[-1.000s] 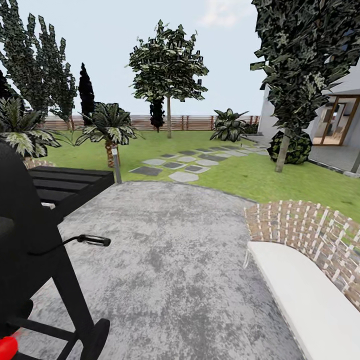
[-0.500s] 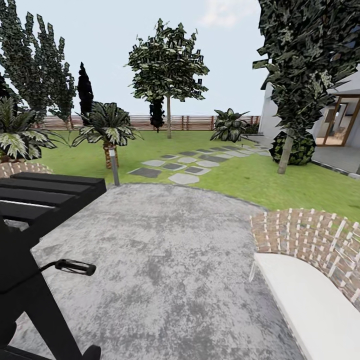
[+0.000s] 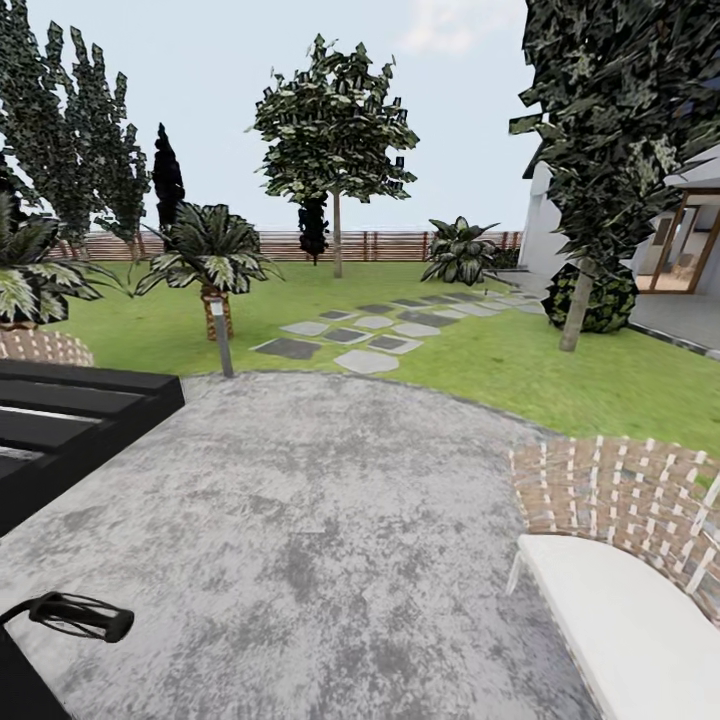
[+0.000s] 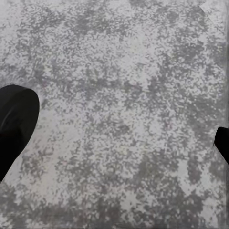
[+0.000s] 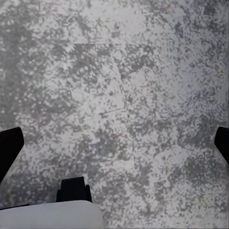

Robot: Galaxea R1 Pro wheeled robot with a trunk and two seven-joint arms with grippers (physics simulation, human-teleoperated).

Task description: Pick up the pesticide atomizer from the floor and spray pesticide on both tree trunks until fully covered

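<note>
The garden lawn (image 3: 470, 350) lies beyond a grey patio (image 3: 300, 520). One tree (image 3: 335, 130) with a thin bare trunk (image 3: 337, 240) stands mid-lawn in front of the slat fence (image 3: 380, 244). A second tree (image 3: 610, 120) rises at the right, its trunk (image 3: 577, 312) leaning beside a round bush (image 3: 600, 298). The pesticide atomizer is out of view. My left gripper (image 4: 119, 133) hangs open above speckled paving, with nothing between its black fingertips (image 4: 14, 124). My right gripper (image 5: 116, 145) is open over the same paving.
A black grill (image 3: 60, 420) with a handle (image 3: 80, 615) stands at the left. A white bench (image 3: 630, 630) with a curved wicker back is at the right. Stepping stones (image 3: 365, 330) cross the lawn past a lamp post (image 3: 221, 340) and a palm (image 3: 210, 255).
The camera has moved forward, so the grill has slid left and down in the picture and the bench lower right. The trees stand where they were.
</note>
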